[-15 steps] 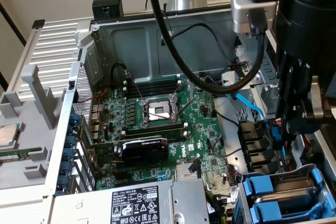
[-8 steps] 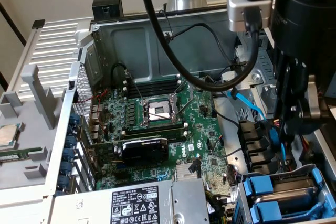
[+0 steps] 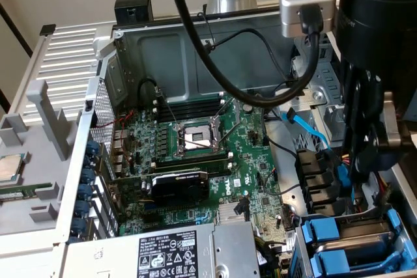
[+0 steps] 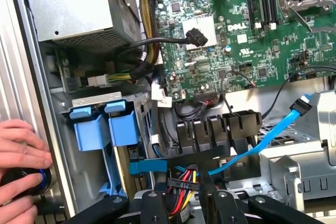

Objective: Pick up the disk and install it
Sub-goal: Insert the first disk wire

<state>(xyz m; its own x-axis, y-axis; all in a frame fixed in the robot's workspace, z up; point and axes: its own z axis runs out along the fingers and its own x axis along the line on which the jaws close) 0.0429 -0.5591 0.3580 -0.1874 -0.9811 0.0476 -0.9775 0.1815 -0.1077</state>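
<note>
"Gripper (image 4: 186, 203)?"
"Fingers partway apart, gripping nothing."
"The disk (image 3: 357, 228)?"
"Seemingly in its blue carrier (image 4: 94, 132), seated in the bay close beside the gripper, not touching it."

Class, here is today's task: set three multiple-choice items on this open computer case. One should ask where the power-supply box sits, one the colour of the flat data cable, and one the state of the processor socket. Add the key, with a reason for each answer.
1. In the exterior view, the power-supply box lies:
A) at the lower edge, below the motherboard
B) on a shelf outside the case
C) on the case's upper rim

2. The flat data cable is:
A) red
B) light blue
C) yellow

3. The processor socket is:
A) covered by a cooler
B) hidden under a cloth
C) bare, with no cooler on it

Key:
1 A, its black label shows at the lower edge, under the green board.
2 B, it runs light blue beside the board.
3 C, the socket's metal frame lies uncovered.
</note>
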